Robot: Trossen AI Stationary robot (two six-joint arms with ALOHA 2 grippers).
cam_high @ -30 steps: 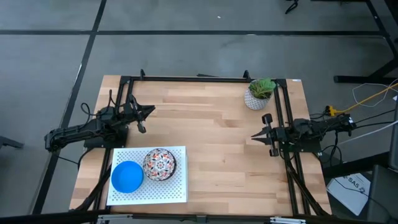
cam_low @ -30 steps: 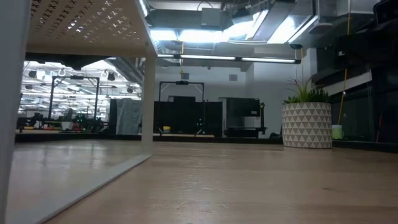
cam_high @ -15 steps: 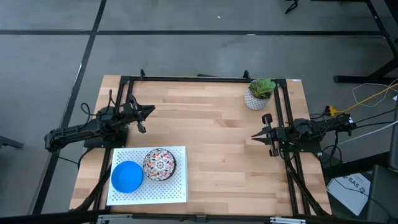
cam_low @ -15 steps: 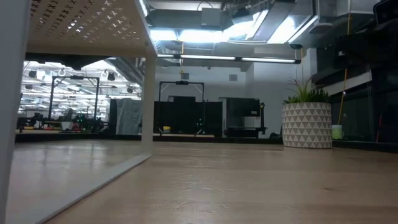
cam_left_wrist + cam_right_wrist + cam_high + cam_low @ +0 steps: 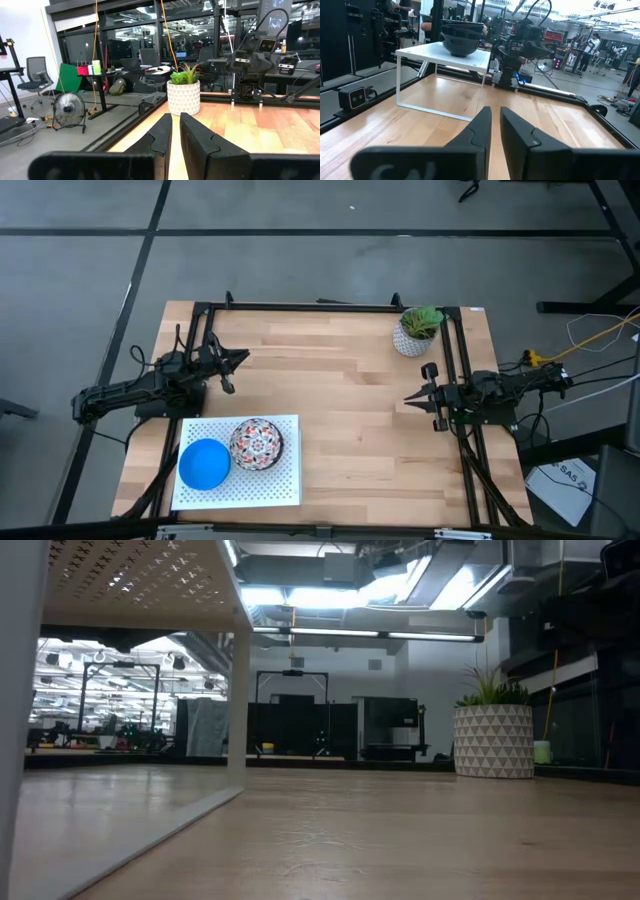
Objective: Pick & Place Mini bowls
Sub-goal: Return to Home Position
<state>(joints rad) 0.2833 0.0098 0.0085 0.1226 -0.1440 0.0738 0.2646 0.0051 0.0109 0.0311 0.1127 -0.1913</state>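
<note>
Two mini bowls sit side by side on a white perforated rack at the table's near left: a plain blue one and a floral red-and-white one. In the right wrist view they show dark on the rack top. My left gripper hovers at the table's left side, beyond the rack, pointing right, fingers shut on nothing. My right gripper hovers at the right side, pointing left, likewise shut on nothing.
A white patterned pot with a green plant stands at the far right corner. A black frame runs along the table's far edge and sides. Bare wood lies between the two arms. The rack's legs stand on the table.
</note>
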